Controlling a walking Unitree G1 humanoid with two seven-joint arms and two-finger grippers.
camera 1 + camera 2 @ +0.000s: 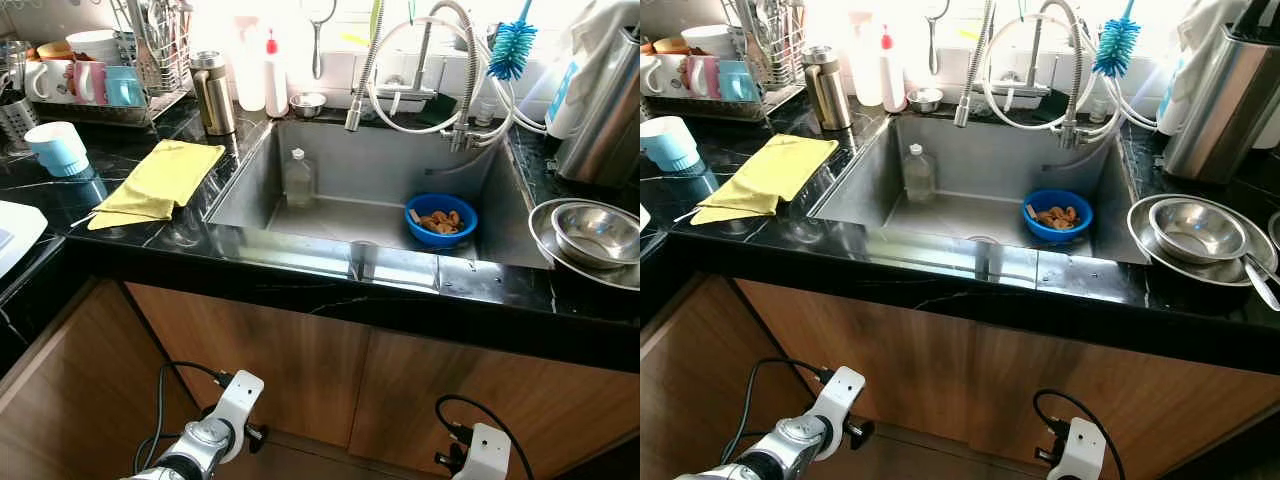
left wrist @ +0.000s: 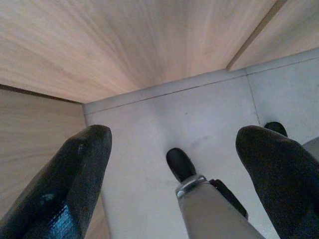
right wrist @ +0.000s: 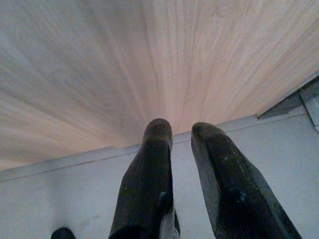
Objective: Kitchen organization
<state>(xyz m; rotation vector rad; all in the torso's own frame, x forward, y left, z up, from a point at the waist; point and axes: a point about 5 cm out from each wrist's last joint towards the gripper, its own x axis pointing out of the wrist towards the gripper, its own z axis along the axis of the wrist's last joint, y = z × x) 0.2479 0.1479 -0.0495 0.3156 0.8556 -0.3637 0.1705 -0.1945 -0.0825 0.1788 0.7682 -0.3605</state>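
A steel sink is set into a black marble counter in front of me. In it stand a clear plastic bottle and a blue bowl holding brown food scraps. A yellow cloth lies on the counter left of the sink. Both arms hang low before the wooden cabinet doors, the left arm and the right arm. My left gripper is open over the pale floor. My right gripper has its fingers nearly together with nothing between them.
A dish rack with mugs, a light blue cup and a steel flask stand at the left. Stacked steel bowls and a steel utensil holder sit at the right. A hose faucet and blue brush hang behind the sink.
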